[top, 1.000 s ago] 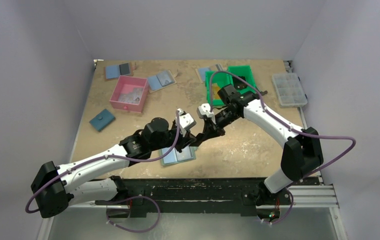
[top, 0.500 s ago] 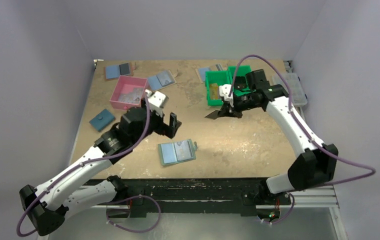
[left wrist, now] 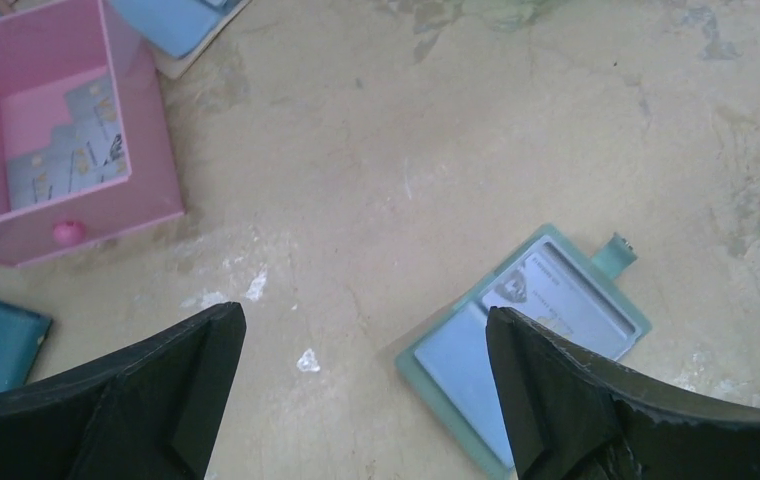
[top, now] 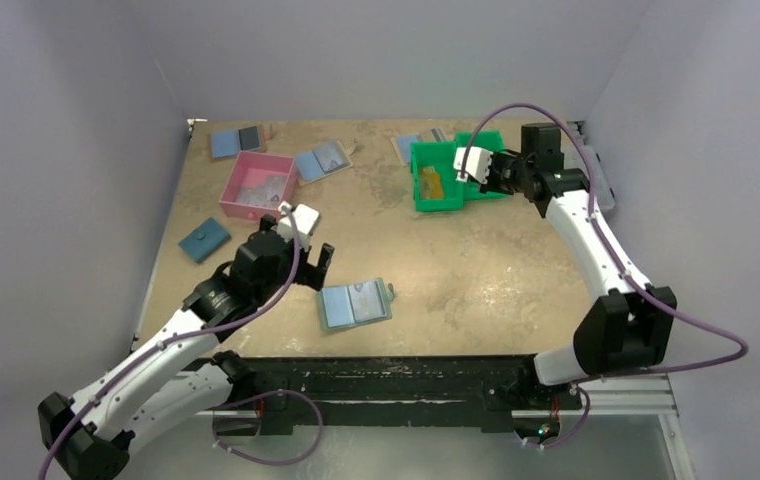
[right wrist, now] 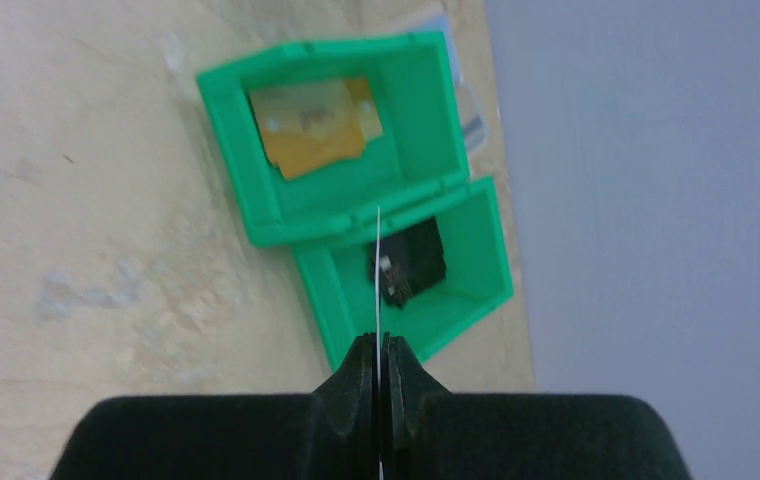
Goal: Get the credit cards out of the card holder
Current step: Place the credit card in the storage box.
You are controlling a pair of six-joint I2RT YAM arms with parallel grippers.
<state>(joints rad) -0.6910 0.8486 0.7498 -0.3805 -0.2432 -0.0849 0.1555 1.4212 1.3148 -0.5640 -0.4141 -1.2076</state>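
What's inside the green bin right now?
One compartment of the green bin holds orange-yellow credit cards; the other holds a small black object. What lies beneath the cards is covered.

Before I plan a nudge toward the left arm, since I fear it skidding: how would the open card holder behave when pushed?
The card holder lies open and flat on the table, so it would probably slide rather than tip. It looks thin, so likely light, and may flex at its fold. Its small edge tab might snag.

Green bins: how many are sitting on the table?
2. One green bin holds orange-yellow cards; the second bin, right beside it, holds a dark object. No others visible.
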